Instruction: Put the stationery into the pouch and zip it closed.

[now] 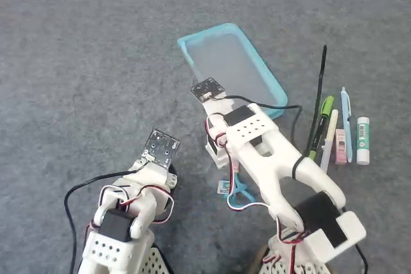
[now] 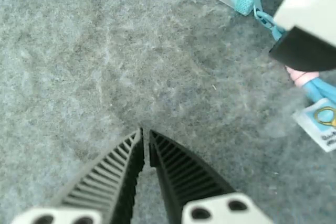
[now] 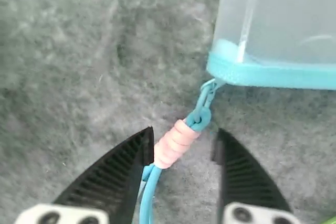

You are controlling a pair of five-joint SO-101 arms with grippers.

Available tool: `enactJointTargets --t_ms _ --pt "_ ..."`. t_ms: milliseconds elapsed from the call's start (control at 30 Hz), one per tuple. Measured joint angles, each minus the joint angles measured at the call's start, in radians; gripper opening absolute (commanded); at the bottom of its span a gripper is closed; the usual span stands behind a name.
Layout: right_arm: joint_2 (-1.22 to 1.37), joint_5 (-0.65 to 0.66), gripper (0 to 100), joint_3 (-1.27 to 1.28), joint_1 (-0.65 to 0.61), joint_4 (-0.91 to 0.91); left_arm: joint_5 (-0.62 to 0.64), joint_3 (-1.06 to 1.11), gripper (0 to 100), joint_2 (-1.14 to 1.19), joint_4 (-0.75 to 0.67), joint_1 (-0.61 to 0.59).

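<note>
The translucent pouch with blue trim lies flat at the table's middle back. Its blue zipper pull carries a pink bead and a blue strap with a small tag. My right gripper is open astride the pink bead, just off the pouch's corner; the bead touches one finger. My right arm hangs over that corner. My left gripper is shut on nothing, low over bare felt left of the pull. The stationery lies right of the pouch: green marker, blue pen, glue stick.
Grey felt covers the whole table. A cream pen and a pink eraser lie among the stationery. The left arm stands at the front left, and the right arm's white body shows close by.
</note>
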Motion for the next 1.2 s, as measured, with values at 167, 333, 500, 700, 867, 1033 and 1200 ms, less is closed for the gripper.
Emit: enactJointTargets --t_ms 167,333,500,700,867,1033,1200 --pt "0.057 0.0 24.6 0.003 -0.002 0.0 0.0 0.0 2 0.0 0.0 0.0" --pt "0.124 -0.003 24.6 0.003 -0.002 -0.015 0.0 0.0 2 0.0 0.0 0.0" --pt "0.124 -0.003 21.9 0.003 -0.003 -0.017 0.0 0.0 2 0.0 0.0 0.0" --pt "0.124 -0.003 3.0 0.002 0.026 -0.017 0.0 0.0 2 0.0 0.0 0.0" --pt "0.126 -0.003 0.7 -0.015 0.167 -0.017 0.0 0.0 2 0.0 0.0 0.0" --pt "0.126 -0.003 0.7 -0.015 0.31 -0.017 0.0 0.0 2 0.0 0.0 0.0" --pt "0.126 0.072 0.7 -0.015 0.362 -0.017 0.0 0.0 2 0.0 0.0 0.0"
